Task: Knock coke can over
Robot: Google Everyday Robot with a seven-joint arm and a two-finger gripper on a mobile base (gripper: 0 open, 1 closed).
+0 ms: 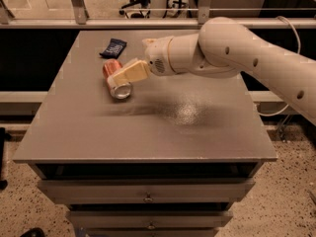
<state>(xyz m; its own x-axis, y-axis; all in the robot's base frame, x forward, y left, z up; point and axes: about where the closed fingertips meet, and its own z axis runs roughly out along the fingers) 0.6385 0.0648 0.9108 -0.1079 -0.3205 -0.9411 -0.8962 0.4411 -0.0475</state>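
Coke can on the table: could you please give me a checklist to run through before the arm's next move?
1. The coke can lies on its side: ok.
2. The coke can is well away from the edges of the table: ok.
3. The gripper is clear of the can: not ok, it sits right over it.
4. The blue wrapper is apart from the can: ok.
5. The can is at rest, not rolling: cannot tell.
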